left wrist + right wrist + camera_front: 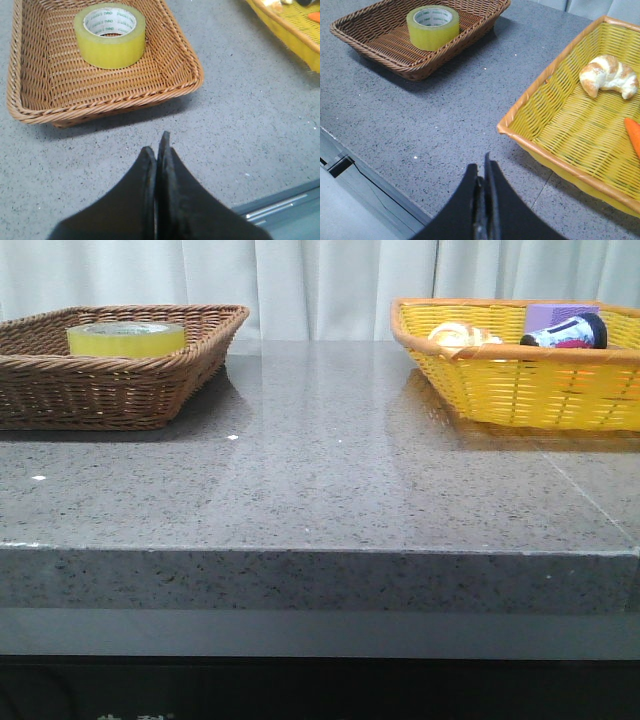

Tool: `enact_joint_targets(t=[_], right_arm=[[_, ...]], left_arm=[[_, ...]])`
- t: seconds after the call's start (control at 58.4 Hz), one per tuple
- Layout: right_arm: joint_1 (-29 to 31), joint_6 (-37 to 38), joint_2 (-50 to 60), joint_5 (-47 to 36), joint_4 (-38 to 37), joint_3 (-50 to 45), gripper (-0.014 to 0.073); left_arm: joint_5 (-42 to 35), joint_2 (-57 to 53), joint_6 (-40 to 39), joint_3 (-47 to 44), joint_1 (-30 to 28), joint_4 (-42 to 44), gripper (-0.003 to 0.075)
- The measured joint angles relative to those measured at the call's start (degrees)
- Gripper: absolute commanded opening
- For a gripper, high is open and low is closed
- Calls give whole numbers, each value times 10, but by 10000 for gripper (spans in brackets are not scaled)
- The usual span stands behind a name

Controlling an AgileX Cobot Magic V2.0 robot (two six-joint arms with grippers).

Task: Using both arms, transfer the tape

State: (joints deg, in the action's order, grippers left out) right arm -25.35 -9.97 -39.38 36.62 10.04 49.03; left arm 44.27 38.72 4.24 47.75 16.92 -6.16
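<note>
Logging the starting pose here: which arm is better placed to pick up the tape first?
Probably the left. The tape lies flat in the brown wicker basket on the robot's left side, directly ahead of the left gripper. The right gripper sits nearer the yellow basket. Both are shut.

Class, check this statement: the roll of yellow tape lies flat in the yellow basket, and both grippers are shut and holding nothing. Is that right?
Not quite. The tape lies flat in the brown basket, not the yellow basket, as the left wrist view shows. The rest stands: the left gripper and right gripper are shut and hold nothing.
</note>
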Motion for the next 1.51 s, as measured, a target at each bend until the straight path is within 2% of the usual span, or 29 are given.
enact_joint_targets(t=[0.12, 0.377, 0.565, 0.668, 0.788, 1.062, 1.507], right_arm=[[0, 0, 0, 1, 0, 0, -69], [0, 0, 0, 1, 0, 0, -69], [0, 0, 0, 3, 0, 0, -69], [0, 0, 0, 4, 0, 0, -69], [0, 0, 0, 4, 0, 0, -69], [0, 0, 0, 4, 0, 0, -69], [0, 0, 0, 4, 0, 0, -69]], left_arm=[[-60, -49, 9, -57, -6, 28, -20], [-216, -219, 11, -272, -83, 20, -20], [-323, -318, 11, -407, -87, 2, -20], [-355, -358, -4, -455, -91, 0, -20], [-360, -386, -22, -483, -103, 1, -20], [-410, -391, -29, -483, -129, 3, -20], [-416, -391, -30, -483, -130, 3, -20]])
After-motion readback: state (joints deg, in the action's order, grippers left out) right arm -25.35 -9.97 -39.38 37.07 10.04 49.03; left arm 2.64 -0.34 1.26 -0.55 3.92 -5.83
